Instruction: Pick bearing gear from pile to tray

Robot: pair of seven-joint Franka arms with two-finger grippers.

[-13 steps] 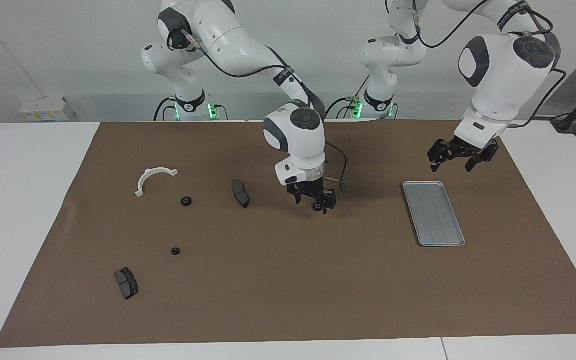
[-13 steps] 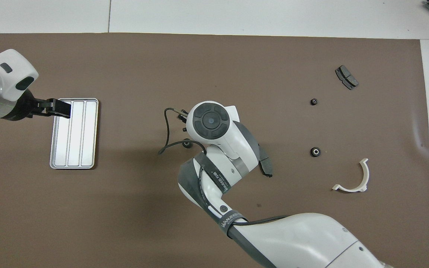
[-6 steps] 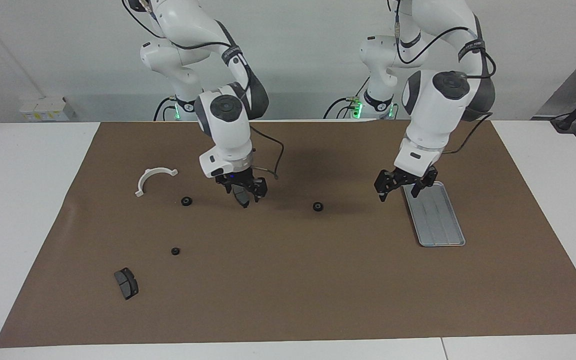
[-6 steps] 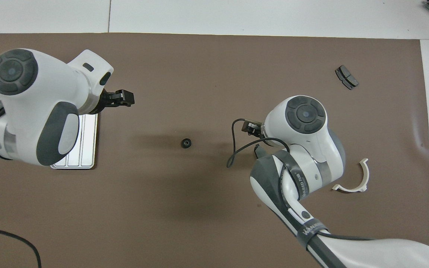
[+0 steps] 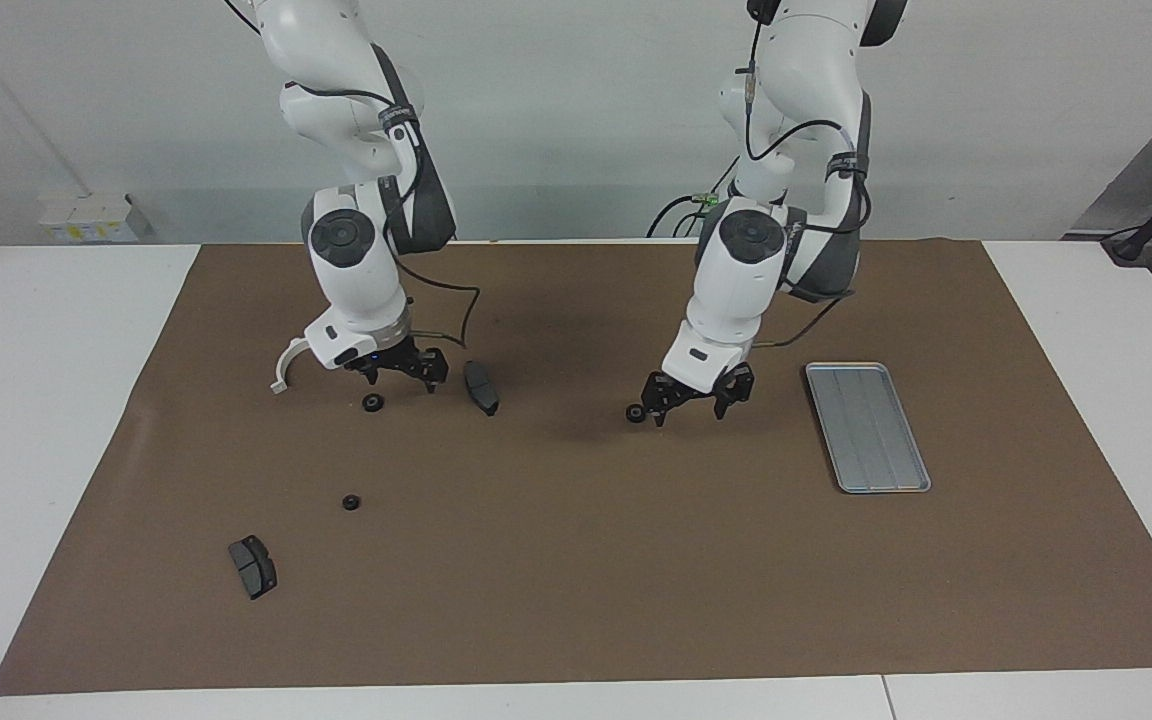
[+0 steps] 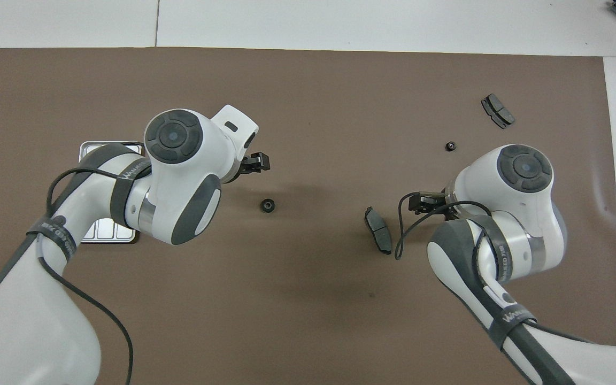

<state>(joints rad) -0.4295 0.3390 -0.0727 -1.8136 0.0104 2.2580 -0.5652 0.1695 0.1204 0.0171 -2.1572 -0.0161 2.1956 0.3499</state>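
After dropping a gear [image 5: 636,413] mid-tabletop, the right gripper [image 5: 401,371] has swung back over the pile while the left gripper [image 5: 693,397] moved from the tray [image 5: 867,428] to beside that gear.

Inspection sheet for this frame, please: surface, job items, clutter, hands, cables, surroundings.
surface: brown mat on a white table, flat.
job's things: tray holds nothing; three gears lie on the mat, with the middle gear beside the left hand.
clutter: brake pad, second brake pad, white bracket.
hands: left hand open, low by the middle gear; right hand open, near the bracket-side gear; neither holds anything.
cables: black cable loops at the right wrist.
surroundings: white box at the back, blue crate beyond the table.
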